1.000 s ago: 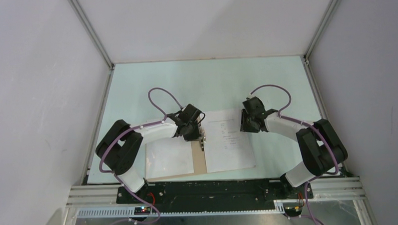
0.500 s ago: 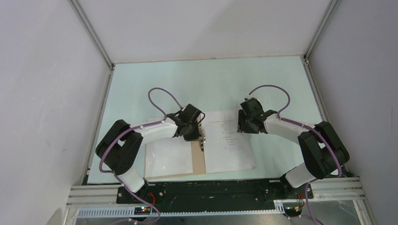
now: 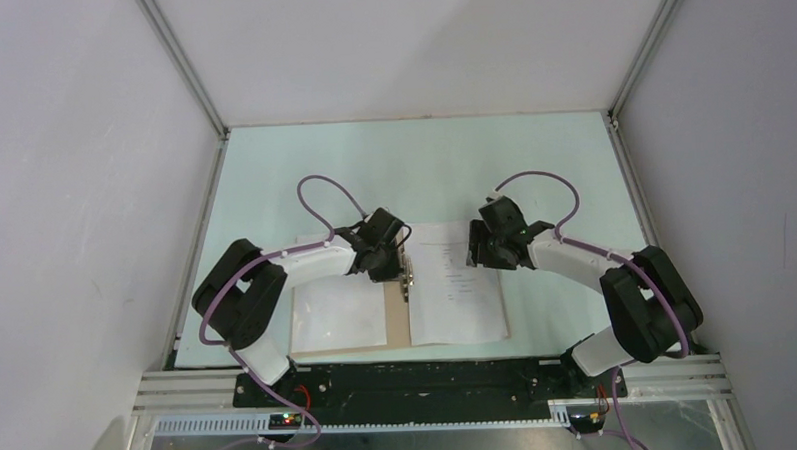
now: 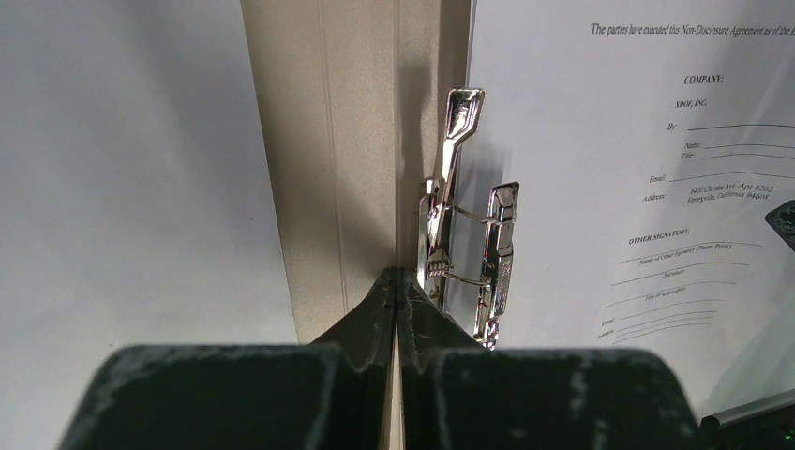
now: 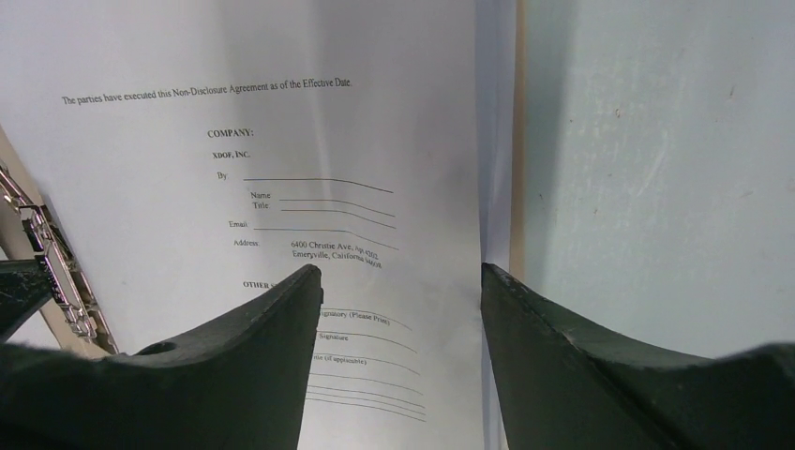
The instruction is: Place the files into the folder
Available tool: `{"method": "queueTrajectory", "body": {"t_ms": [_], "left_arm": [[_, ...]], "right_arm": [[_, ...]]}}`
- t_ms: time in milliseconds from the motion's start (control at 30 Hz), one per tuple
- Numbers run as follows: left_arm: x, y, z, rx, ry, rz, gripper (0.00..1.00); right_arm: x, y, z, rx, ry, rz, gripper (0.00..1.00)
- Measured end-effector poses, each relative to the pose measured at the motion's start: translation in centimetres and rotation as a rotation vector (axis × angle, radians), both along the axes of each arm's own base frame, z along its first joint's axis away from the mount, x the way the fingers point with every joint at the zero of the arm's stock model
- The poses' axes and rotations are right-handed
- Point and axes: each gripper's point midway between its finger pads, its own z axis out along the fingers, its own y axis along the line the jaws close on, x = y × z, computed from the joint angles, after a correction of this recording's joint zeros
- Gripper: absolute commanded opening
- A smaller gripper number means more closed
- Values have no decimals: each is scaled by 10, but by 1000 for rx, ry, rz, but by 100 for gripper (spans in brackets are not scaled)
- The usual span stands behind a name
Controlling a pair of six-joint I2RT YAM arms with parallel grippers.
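The tan folder lies open near the table's front. A blank white sheet covers its left leaf and a printed sheet its right leaf. My left gripper is shut, its tips down on the tan spine right beside the metal clip, whose lever stands up. My right gripper is open and empty, low over the printed sheet. Its fingers straddle the sheet's right edge, where a strip of folder shows.
The pale green table stretches behind the folder, bounded by white walls with metal rails. In the right wrist view bare table lies right of the folder. The arm bases and a black mounting bar sit just in front of it.
My right gripper has moved left with the printed sheet, which has slid toward the clip and squared up on the right leaf. The left arm has not moved.
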Motion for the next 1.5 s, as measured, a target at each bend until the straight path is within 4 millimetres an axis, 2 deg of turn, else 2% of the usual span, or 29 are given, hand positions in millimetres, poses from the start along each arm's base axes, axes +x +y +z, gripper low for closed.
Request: {"method": "queueTrajectory", "body": {"t_ms": [200, 433, 533, 767, 967, 1100, 1467, 1500], "left_arm": [[0, 0, 0, -2, 0, -1, 4], [1, -3, 0, -12, -2, -4, 4], [1, -4, 0, -14, -3, -5, 5], [1, -4, 0, -15, -3, -6, 6], [1, -4, 0, -18, -1, -13, 6], [1, -4, 0, -18, -2, -15, 6], [1, -4, 0, -19, -2, -15, 7], [1, -5, 0, -19, -3, -15, 7]], "right_arm": [[0, -2, 0, 0, 4, -6, 71], [10, -21, 4, 11, 2, -61, 72], [12, -23, 7, 18, -8, -61, 72], [11, -20, 8, 28, -5, -41, 55], [10, -20, -2, 18, 21, -38, 50], [7, -21, -11, 4, 47, -37, 49], [10, -16, -11, -3, 38, -24, 49], [10, -16, -11, -5, 38, -25, 51]]}}
